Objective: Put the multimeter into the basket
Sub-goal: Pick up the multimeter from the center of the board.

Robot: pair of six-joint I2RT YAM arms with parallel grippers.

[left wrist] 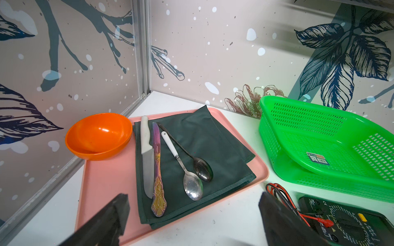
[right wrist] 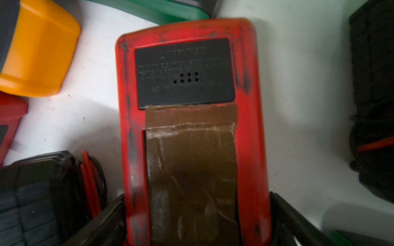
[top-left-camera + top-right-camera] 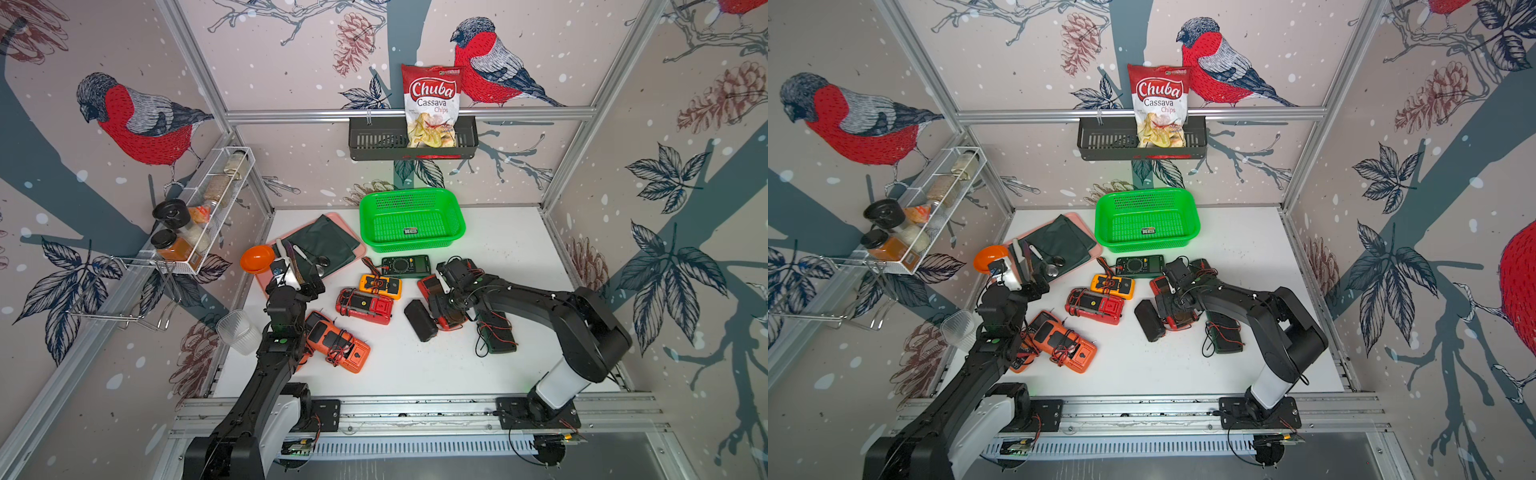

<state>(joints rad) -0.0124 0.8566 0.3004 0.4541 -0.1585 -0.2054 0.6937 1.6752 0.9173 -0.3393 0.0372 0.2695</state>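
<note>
We found the right gripper (image 2: 197,215) poised low over a red multimeter (image 2: 185,70) that lay back-up on the tabletop, right of centre, with brown tape (image 2: 191,166) across its rear. The jaws stood spread, one on each side of the case, and we could not tell whether they touched it. The left gripper (image 1: 193,202) hung above the near end of a pink tray (image 1: 100,191) at the far left corner, jaws spread wide and gripping nothing. The basket (image 3: 409,203) sat at the middle of the far edge, with a label (image 3: 410,231) on its floor. A dark green multimeter (image 3: 406,266) lay between the basket and the red multimeter, just in front of the basket.
</note>
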